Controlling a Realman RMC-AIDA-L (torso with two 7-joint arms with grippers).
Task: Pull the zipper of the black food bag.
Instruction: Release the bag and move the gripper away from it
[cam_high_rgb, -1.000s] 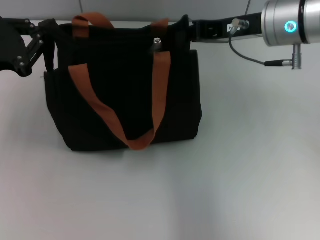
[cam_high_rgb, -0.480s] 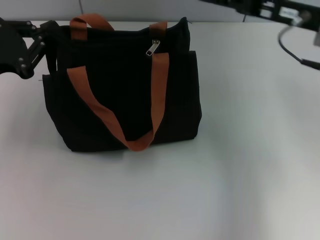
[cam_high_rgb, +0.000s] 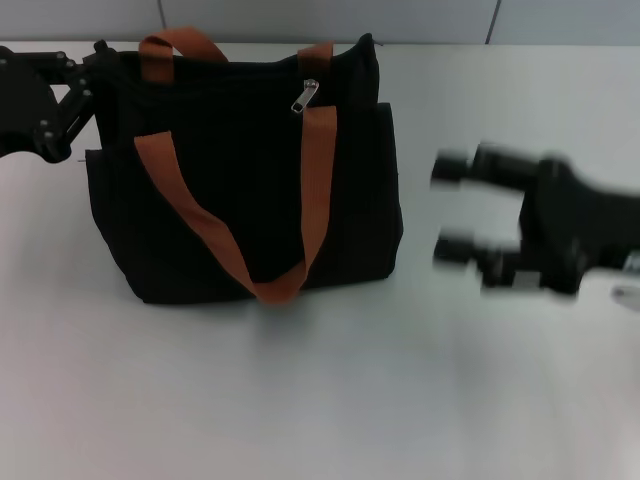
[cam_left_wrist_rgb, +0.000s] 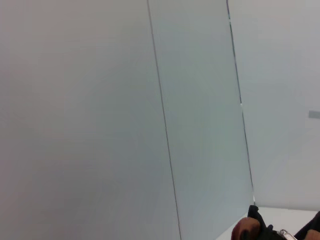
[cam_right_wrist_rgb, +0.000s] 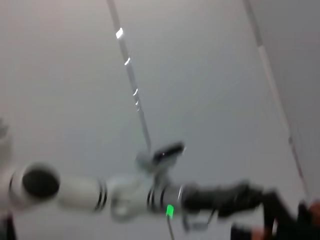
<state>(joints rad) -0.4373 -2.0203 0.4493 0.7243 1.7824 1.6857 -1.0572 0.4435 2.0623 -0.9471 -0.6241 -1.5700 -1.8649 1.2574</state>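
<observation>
A: Where is the big boxy black fabric food bag?

B: Upright on the white desk, toward its far left part, one rust-orange webbing handle draped down the front face, the other looped over the top edge to the back.

A: And the small silver metal zipper pull tab?

B: On the black zip track along the bag's top edge, right of the middle, hanging at a slant just above the right strap of the front handle.

A: The left hand?

B: At the bag's upper left corner, against the fabric there. It is clamped on the corner.

A: The right hand?

B: Over the bare desk to the right of the bag, apart from it and from the zipper. Its two black fingers point toward the bag with a wide gap between them, holding nothing (it shows blurred).
</observation>
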